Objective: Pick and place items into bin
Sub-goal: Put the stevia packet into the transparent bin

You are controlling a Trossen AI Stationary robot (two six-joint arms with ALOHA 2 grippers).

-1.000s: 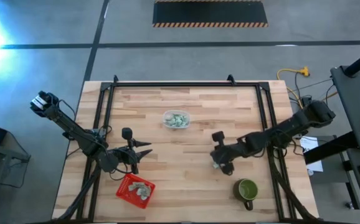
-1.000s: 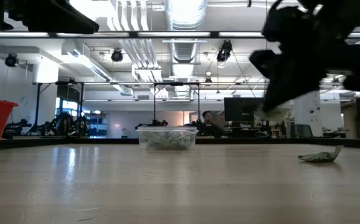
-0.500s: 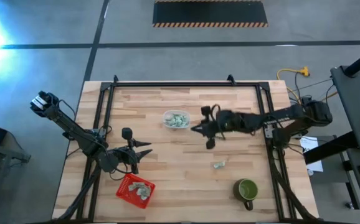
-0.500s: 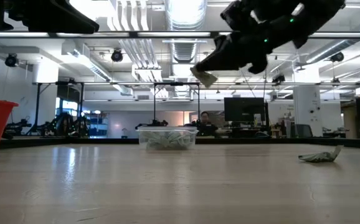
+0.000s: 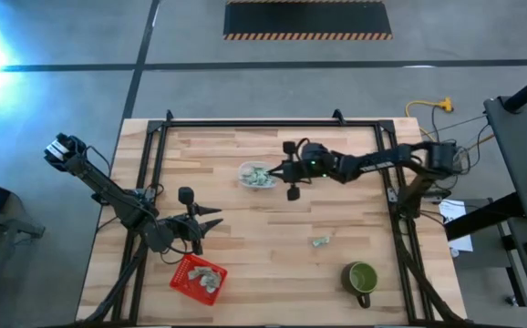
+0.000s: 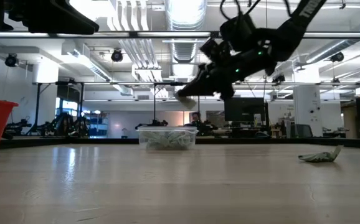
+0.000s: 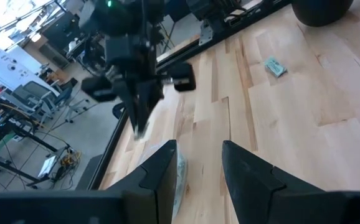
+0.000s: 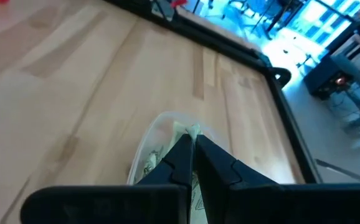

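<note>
My right gripper (image 5: pixel 280 170) is shut on one small pale green-and-white wrapped piece (image 6: pixel 185 102). It hangs above the right rim of a clear tub (image 5: pixel 258 175) that holds several such pieces. The tub rests on its base at the table's middle far part. Another wrapped piece (image 5: pixel 319 240) lies flat on the table toward the near right. My left gripper (image 5: pixel 209 221) is open and empty, raised just beyond a red bin (image 5: pixel 198 276) that holds a few pieces. My right gripper pinches the wrapped piece (image 8: pixel 187 130) between its two fingertips. The fingers come from the table's right, slanting down. The piece sticks out past the tips, lifted clear above the clear tub (image 8: pixel 159 143).
A green mug (image 5: pixel 362 276) stands near the table's near right corner. A black frame (image 5: pixel 245 125) runs along the far and side edges. Bare wood lies between the tub, the red bin and the mug.
My right gripper has swung from the near right, beside the loose piece, up and toward the table's far left. It now hangs over the clear tub and has carried its wrapped piece along. The loose piece has stayed on the table.
</note>
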